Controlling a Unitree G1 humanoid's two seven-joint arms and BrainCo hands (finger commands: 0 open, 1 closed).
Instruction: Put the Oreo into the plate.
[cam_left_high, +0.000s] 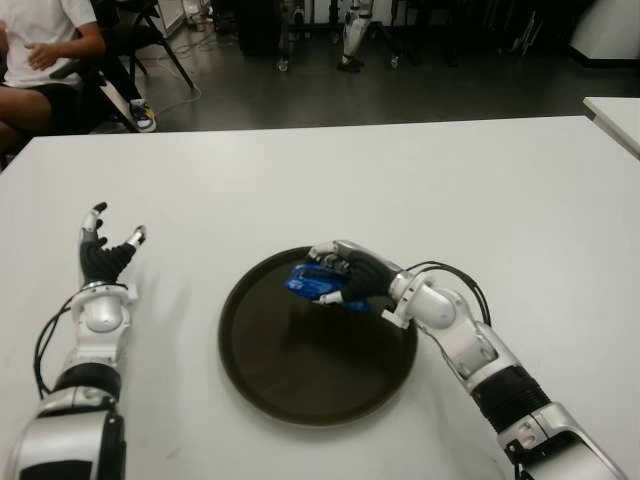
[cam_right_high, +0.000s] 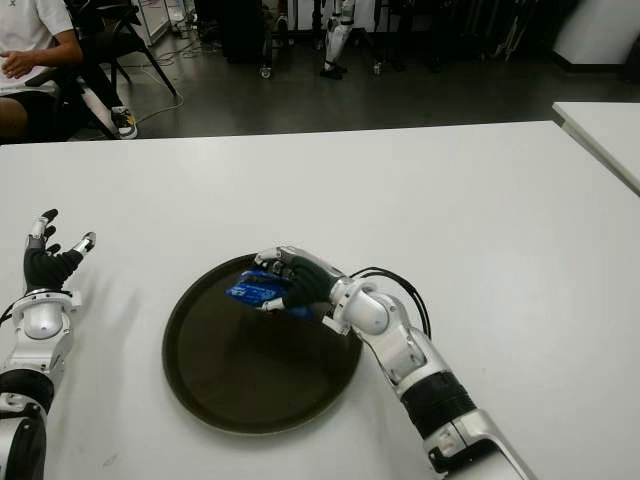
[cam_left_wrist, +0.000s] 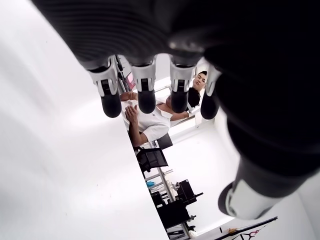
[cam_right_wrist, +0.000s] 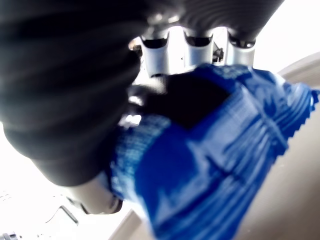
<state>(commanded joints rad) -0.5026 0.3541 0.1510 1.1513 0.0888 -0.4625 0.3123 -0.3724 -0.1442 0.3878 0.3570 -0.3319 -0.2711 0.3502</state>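
Observation:
A blue Oreo packet (cam_left_high: 312, 284) is held in my right hand (cam_left_high: 345, 272), whose fingers curl around it above the far part of the round dark plate (cam_left_high: 300, 385). The right wrist view fills with the crinkled blue Oreo packet (cam_right_wrist: 215, 165) pressed against the palm, with the plate's brown surface (cam_right_wrist: 285, 200) just beyond it. I cannot tell whether the packet touches the plate. My left hand (cam_left_high: 108, 250) shows at the left on the white table (cam_left_high: 400, 180), well away from the plate, fingers spread and holding nothing.
A second white table's corner (cam_left_high: 618, 115) shows at the far right. A seated person (cam_left_high: 40, 50) and chairs are beyond the table's far left edge. Dark floor and equipment stands lie behind.

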